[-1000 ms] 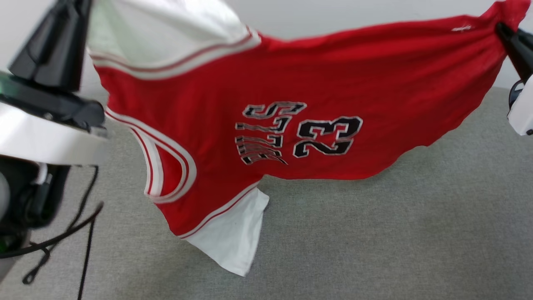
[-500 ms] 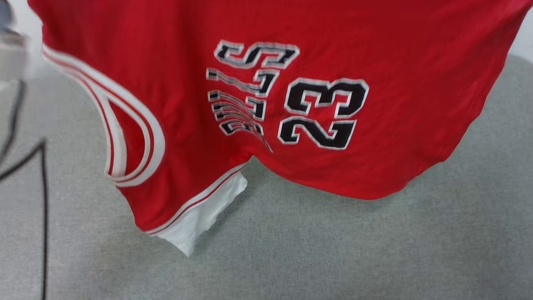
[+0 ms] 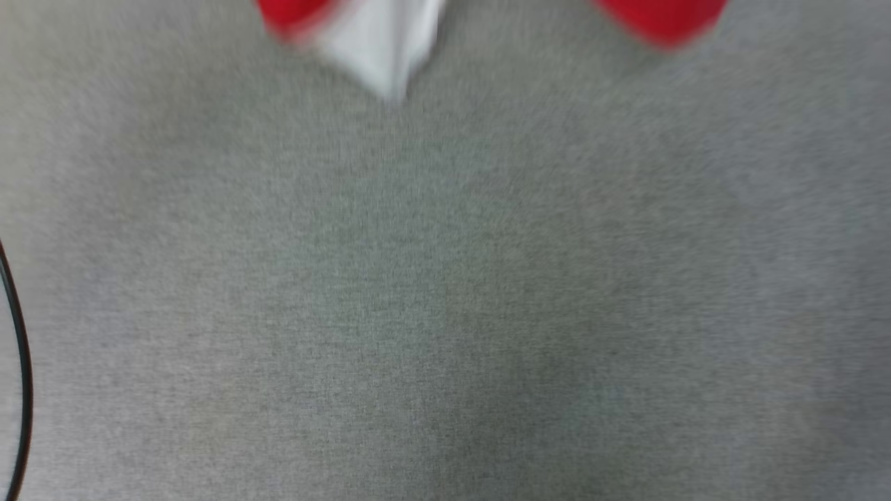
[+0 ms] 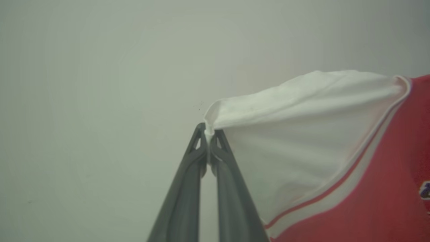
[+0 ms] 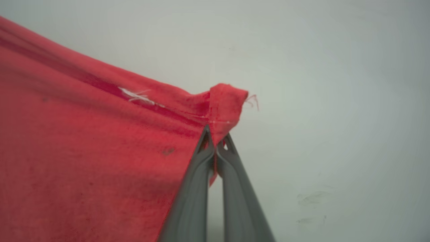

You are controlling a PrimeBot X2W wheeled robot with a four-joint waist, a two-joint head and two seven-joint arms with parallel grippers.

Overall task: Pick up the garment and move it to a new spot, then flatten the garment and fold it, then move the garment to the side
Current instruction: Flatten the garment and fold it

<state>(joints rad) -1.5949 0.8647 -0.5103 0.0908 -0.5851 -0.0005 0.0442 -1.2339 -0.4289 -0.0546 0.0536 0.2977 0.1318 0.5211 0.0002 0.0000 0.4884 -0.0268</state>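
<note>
Left gripper [image 4: 209,132] pinches the garment [image 4: 319,134] sleeve, right gripper [image 5: 216,139] clamps its hem corner, probably to spread it flat

1. My head camera now looks further down than a second ago, and the whole picture has shifted and blurred.
2. Of the garment [image 3: 379,38], a white sleeve tip and a red hem remain at the top edge; its lettering has slid off.
3. The black cable [image 3: 21,376] now hugs the left edge.
</note>
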